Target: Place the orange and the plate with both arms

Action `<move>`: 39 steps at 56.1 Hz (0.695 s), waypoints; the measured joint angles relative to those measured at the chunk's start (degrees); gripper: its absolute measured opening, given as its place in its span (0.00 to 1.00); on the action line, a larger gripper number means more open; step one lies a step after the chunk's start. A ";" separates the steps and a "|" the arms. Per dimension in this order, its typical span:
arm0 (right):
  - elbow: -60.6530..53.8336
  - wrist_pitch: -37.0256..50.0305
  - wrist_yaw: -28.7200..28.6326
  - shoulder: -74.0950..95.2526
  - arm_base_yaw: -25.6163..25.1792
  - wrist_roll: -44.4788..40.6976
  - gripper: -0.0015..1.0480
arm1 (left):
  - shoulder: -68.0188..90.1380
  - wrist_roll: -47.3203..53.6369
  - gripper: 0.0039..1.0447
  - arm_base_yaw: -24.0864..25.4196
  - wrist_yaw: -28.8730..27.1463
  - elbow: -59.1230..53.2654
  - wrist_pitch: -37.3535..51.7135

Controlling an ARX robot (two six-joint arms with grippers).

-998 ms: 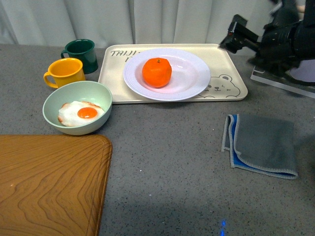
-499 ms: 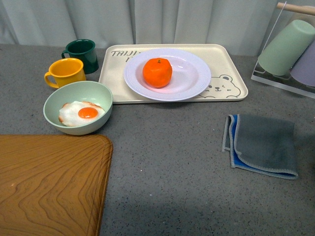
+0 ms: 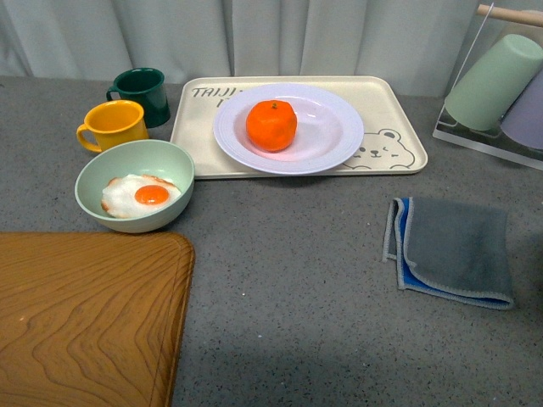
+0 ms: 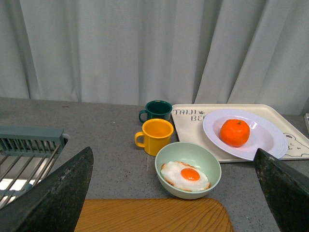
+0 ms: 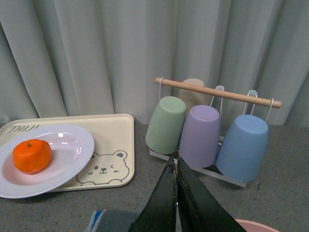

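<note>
Now the orange (image 3: 271,125) sits on the white plate (image 3: 327,136), a little left of the plate's middle, and the plate rests on the beige bear tray (image 3: 399,148) at the far side of the grey table (image 3: 288,271). Left of the tray stand a dark green mug (image 3: 140,91) and, nearer, a yellow mug (image 3: 113,124). Just in front of them a pale green bowl (image 3: 136,165) holds a fried egg (image 3: 140,195). A wooden board (image 3: 85,322) fills the near left corner, close to the bowl but apart from it. A folded grey cloth (image 3: 450,250) lies on the right, nearer than the tray. At the far right a rack (image 5: 217,92) carries upturned cups (image 5: 200,135) in green, purple and blue.

Neither arm shows in the front view. In the left wrist view the left tool (image 4: 174,193) has its fingers (image 4: 53,193) spread wide apart, holding nothing, well back from the bowl. In the right wrist view the right tool (image 5: 176,193) has its fingers (image 5: 164,198) pressed together with nothing between them, above the cloth's edge.
</note>
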 joint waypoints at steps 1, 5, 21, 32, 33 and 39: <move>-0.31 -0.59 0.00 -0.90 0.00 0.00 0.01 | 0.00 0.00 0.94 0.00 0.02 0.00 0.00; -1.55 -3.58 -0.02 -5.09 0.00 0.00 0.01 | 0.00 0.00 0.94 0.00 0.02 0.00 0.00; -4.39 -14.78 -0.04 -19.34 0.00 0.00 0.01 | 0.00 0.00 0.94 0.00 0.02 0.00 0.00; -5.07 -22.95 -0.07 -28.57 0.00 0.00 0.01 | 0.00 0.00 0.94 0.00 0.02 0.00 0.00; -5.09 -23.28 -0.07 -28.96 0.00 0.00 0.01 | 0.00 0.00 0.94 0.00 0.00 0.00 0.00; -5.20 -27.21 -0.07 -33.27 0.00 0.00 0.01 | 0.00 0.00 0.94 0.00 0.00 0.00 0.00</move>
